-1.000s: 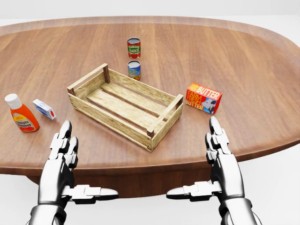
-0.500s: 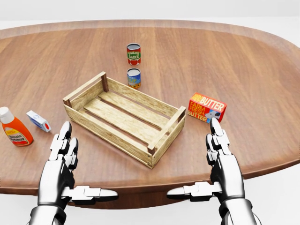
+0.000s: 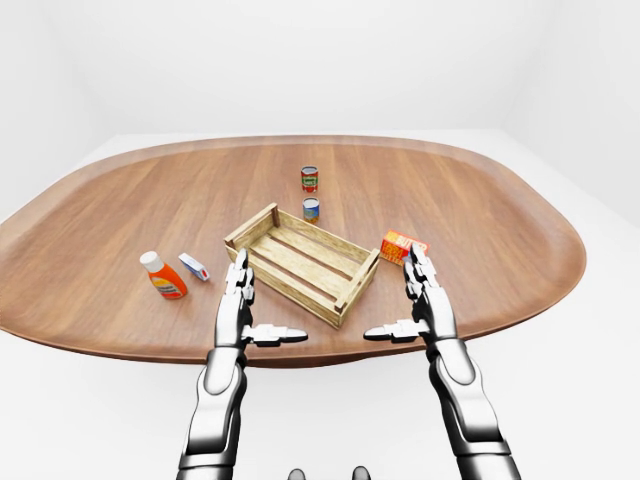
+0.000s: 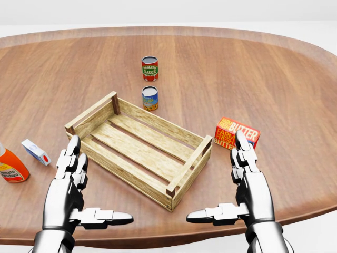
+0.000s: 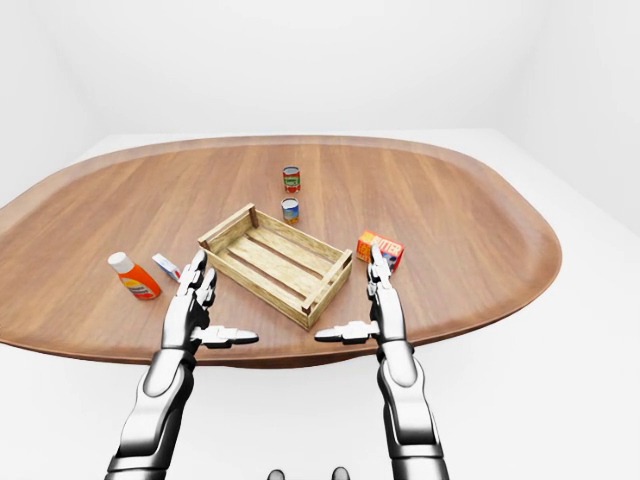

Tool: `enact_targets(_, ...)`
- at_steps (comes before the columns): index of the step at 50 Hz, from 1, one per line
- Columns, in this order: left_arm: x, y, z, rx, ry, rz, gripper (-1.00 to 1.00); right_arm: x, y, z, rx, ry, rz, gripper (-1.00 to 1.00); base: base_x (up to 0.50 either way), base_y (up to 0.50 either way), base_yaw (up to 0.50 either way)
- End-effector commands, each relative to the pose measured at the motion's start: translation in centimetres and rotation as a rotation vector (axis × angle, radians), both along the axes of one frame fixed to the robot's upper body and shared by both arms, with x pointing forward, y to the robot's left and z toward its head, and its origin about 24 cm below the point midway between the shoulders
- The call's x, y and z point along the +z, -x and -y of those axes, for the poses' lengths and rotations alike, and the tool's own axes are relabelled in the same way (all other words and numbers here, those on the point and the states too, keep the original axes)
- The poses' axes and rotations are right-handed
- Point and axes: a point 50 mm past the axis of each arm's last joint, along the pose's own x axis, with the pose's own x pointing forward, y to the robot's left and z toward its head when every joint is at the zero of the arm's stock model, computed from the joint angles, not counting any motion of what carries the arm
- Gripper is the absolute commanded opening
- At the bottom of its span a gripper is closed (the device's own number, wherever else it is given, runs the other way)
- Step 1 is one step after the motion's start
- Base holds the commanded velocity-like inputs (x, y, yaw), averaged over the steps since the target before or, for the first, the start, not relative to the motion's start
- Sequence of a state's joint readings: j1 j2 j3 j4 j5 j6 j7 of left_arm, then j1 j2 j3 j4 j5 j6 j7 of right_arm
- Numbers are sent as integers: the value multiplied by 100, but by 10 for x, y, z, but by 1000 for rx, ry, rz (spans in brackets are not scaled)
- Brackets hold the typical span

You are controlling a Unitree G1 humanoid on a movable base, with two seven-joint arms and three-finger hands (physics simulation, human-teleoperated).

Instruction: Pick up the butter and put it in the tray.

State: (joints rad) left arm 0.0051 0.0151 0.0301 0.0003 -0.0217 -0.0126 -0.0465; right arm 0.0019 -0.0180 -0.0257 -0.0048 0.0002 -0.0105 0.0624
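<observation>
Butter (image 4: 238,134) lying flat on the desk (image 4: 295,79), just beyond the fingertips of the right robot hand (image 4: 247,184) in the head view, a touch toward that hand's inner side. Box's long axis running across the view, slightly tilted, lower at its right end, so roughly crosswise to the outstretched fingers. Right robot hand spread wide, fingers straight, thumb stuck out toward the middle, clamped on nothing. Left robot hand (image 4: 73,187) likewise splayed and empty, thumb pointing inward, hanging over the near desk edge.

Tray (image 4: 138,148), a slatted wooden crate, sitting between the two hands and a little beyond them, its far right corner close beside the butter yet not touching. Butter well apart from the left robot hand, with the whole crate lying between; right arm plainly the nearer, and probably the one to use.

Likely next need: a short reach onward with the right robot hand, then fingers closing across the box's narrow width.

Beyond the tray, two cans (image 4: 150,68), (image 4: 150,98). Off past the left robot hand, an orange bottle (image 4: 9,166) and a small white packet (image 4: 36,152).
</observation>
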Motion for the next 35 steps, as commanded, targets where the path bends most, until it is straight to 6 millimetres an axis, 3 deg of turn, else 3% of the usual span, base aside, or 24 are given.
enact_targets(1, -1, 0, 0, 1, 0, -2, 100, 0, 1, 0, 1, -1, 0, 100, 0, -31, 0)
enact_targets(20, -1, 0, 0, 0, 1, -5, 100, -1, 1, -1, 2, -1, -1, 100, -8, -49, 0)
enact_targets(35, -2, 1, 1, -1, 1, -5, 100, -4, 0, 0, -10, 0, -30, 100, 3, 0, 0)
